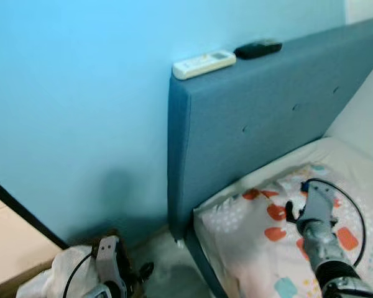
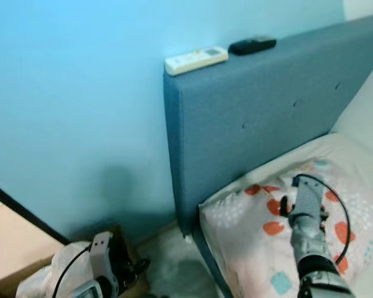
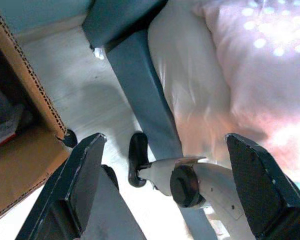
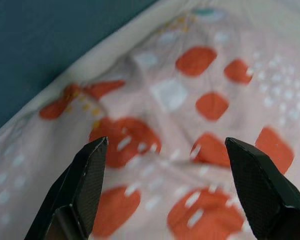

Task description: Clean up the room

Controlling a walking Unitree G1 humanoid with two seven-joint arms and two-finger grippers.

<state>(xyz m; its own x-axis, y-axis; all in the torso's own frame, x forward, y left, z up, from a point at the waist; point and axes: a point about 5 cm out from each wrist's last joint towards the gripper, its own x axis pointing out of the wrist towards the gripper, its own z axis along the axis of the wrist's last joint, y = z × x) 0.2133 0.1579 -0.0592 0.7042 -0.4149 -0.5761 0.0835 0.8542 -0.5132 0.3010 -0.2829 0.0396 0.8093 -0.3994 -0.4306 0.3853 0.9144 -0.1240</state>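
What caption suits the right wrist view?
Open right gripper poised over a pillow with orange patches, beside the blue headboard.

blue wall (image 1: 81,112); blue headboard (image 1: 261,124), pale floor (image 1: 12,239)

The bed (image 1: 280,167) stands with its blue padded headboard (image 1: 255,118) against the light blue wall. A pink pillow (image 4: 190,150) with red and white patches lies on the pale sheet, directly below the right gripper (image 4: 165,185), whose fingers are spread wide above it. Up beyond that gripper, on the headboard's top edge, rest a white remote (image 1: 204,64) and, just beside it, a black remote (image 1: 258,48). On the pale floor (image 3: 90,100) near the left gripper (image 3: 165,195) sits a cardboard box (image 3: 25,130), close to the bed's corner.
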